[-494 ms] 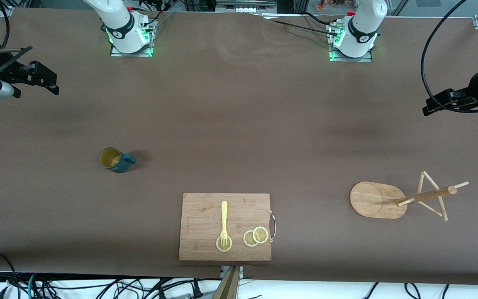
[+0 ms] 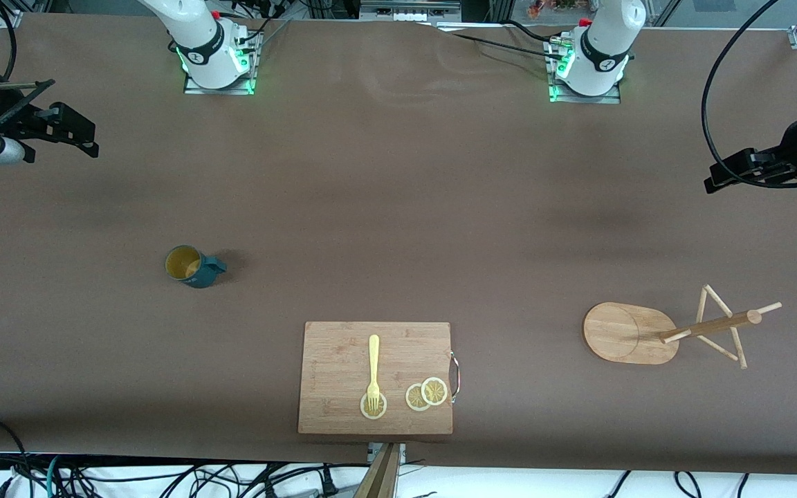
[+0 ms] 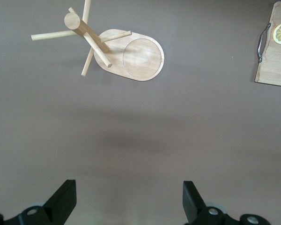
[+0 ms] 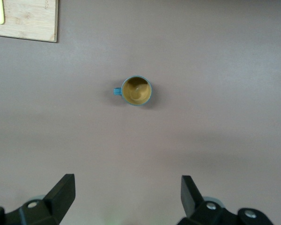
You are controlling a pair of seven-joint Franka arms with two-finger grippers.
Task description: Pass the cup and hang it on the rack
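The dark teal cup [image 2: 193, 266] with a mustard-yellow inside stands upright on the table toward the right arm's end, its handle pointing toward the table's middle. It also shows in the right wrist view [image 4: 136, 90]. My right gripper [image 2: 66, 135] [image 4: 126, 192] is open and holds nothing, high over the table's right-arm end, apart from the cup. The wooden rack [image 2: 630, 332] stands on its oval base toward the left arm's end, pegs bare [image 3: 131, 54]. My left gripper [image 2: 734, 171] [image 3: 129, 201] is open and holds nothing, high over that end of the table.
A rectangular wooden cutting board [image 2: 343, 360] lies near the front edge at the table's middle, with a yellow fork [image 2: 373, 370] and lemon slices [image 2: 426, 393] on it. Its edges show in both wrist views [image 3: 276, 51] [image 4: 28, 23]. Brown tabletop lies between cup and rack.
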